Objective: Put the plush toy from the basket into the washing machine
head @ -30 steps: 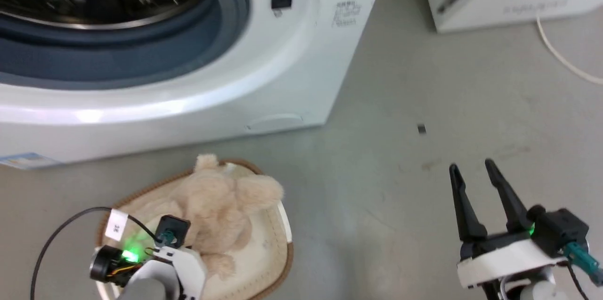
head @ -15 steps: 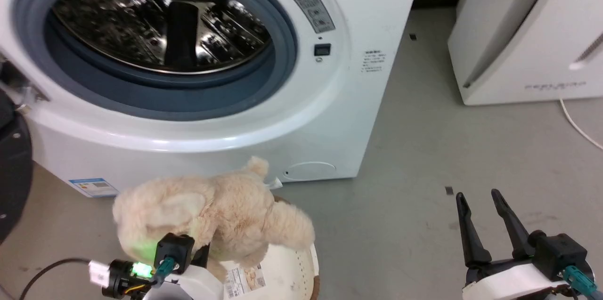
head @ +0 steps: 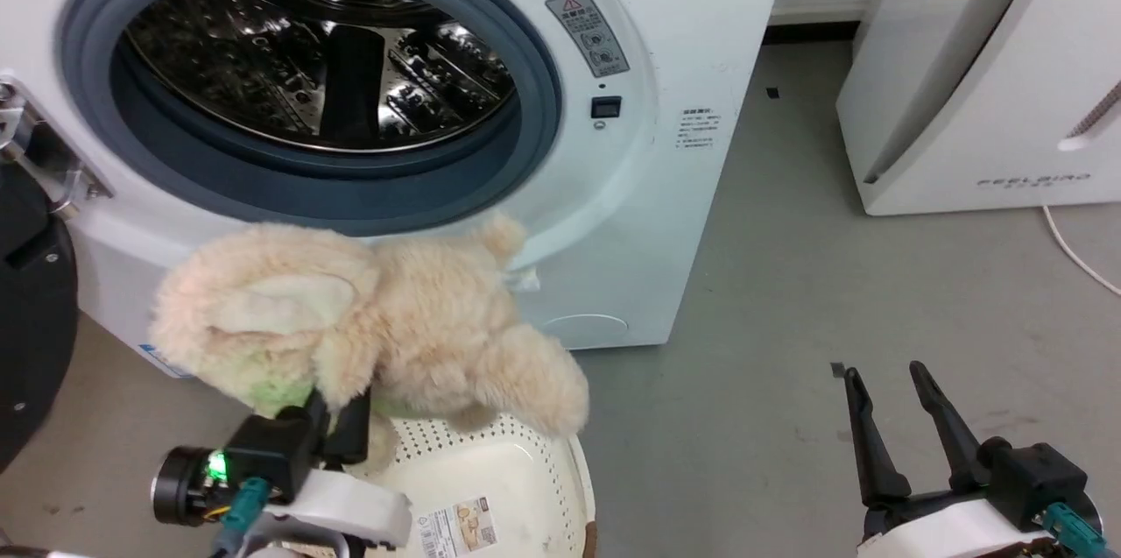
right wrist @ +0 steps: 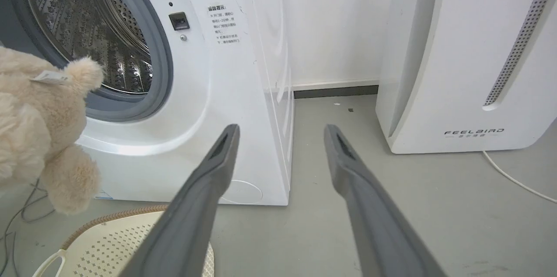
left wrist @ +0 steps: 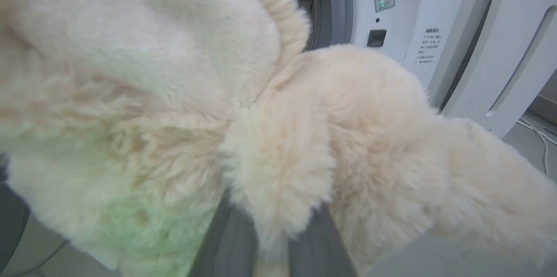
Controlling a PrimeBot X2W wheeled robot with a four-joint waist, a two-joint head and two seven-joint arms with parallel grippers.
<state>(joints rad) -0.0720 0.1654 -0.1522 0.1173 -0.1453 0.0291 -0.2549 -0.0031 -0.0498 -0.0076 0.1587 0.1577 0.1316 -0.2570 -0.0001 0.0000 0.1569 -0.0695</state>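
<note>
Higher than before, the plush toy (head: 368,321) clears the basket (head: 543,470), your left gripper (head: 337,418) clamped on it to reach the washing machine (head: 613,190), your right gripper (head: 884,392) spread empty.

The washing machine (head: 613,216) stands with its mouth wide, and the way into the steel drum (head: 333,76) is free across the upper part. Its black door (head: 31,321) is swung out at the left. The plush toy (head: 377,313), clamped in the left gripper (head: 340,418), hangs before the mouth's lower rim, over the basket (head: 517,470). To the right, bare floor (head: 788,260) runs far back between the washer and the FEELBIRD appliance (head: 981,85).
</note>
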